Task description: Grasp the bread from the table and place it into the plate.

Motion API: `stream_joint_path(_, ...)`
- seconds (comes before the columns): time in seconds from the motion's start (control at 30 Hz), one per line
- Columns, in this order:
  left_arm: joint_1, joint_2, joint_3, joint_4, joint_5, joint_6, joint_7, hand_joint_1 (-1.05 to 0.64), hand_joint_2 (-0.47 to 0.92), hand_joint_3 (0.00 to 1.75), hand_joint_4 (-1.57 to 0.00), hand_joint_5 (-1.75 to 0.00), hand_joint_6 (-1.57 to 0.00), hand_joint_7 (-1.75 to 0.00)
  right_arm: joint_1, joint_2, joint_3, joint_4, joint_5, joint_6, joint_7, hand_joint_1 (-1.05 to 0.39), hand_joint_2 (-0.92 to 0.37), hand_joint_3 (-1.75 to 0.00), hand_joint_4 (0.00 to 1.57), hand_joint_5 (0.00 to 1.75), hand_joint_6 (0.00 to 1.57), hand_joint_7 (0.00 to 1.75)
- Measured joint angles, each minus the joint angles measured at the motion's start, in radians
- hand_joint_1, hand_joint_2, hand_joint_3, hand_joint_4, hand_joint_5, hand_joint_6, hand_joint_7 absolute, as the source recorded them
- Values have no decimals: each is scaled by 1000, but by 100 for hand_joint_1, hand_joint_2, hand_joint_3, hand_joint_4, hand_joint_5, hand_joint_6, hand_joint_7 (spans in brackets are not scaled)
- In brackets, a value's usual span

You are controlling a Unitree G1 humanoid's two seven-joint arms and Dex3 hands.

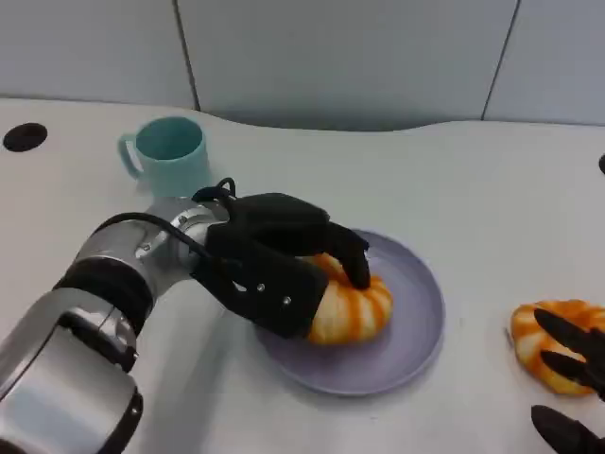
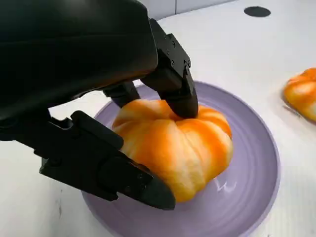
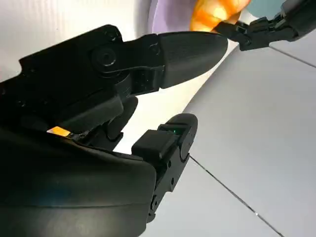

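An orange-and-cream striped bread (image 1: 357, 307) lies on the lilac plate (image 1: 411, 317) at the middle of the table. My left hand (image 1: 274, 260) is letting go of it, with fingers over its top and the thumb against its near side. In the left wrist view the bread (image 2: 182, 148) rests on the plate (image 2: 247, 197) between the fingers of the left hand (image 2: 98, 74). A second bread (image 1: 541, 331) lies on the table at the right. My right hand (image 1: 572, 369) hovers by it with fingers apart and nothing in them. The right wrist view shows the right hand (image 3: 123, 98) with spread fingers.
A teal cup (image 1: 168, 154) stands behind my left forearm at the back left. A black round hole (image 1: 24, 136) marks the table's far left. White table surface lies between the plate and the second bread (image 2: 302, 94).
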Motion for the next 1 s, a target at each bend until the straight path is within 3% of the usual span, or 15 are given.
stream_joint_path(0.1,-1,4,-2,0,-1,-6,-17,-65,91,0,-3,-30,-33,-1,0,0,0,0,0,0,0,-36,-92,-34,83,0,64,0)
stream_joint_path(0.23,-22,14,-1,1,-5,-7,-107,-75,92,3,0,-4,-19,-1,0,0,0,0,0,-1,-1,-35,-92,-34,83,0,64,0)
stream_joint_path(0.37,-42,16,0,-1,-12,-9,-133,-87,92,8,0,0,-12,-1,0,0,0,0,0,-1,-1,-35,-92,-34,83,0,64,0)
stream_joint_path(0.67,-57,40,49,-17,-86,-21,-238,-76,91,4,0,0,-12,-1,-1,0,0,0,2,-1,0,-35,-92,-34,84,1,64,0)
stream_joint_path(0.9,-14,141,299,-81,-455,-57,-504,-72,92,5,0,0,-9,-1,2,-1,0,0,2,-3,0,-35,-92,-34,84,1,64,0)
stream_joint_path(1.0,66,178,373,-107,-567,-47,-593,-68,92,4,-1,-1,-10,-1,2,-1,0,-2,2,-2,0,-36,-92,-34,84,0,64,0)
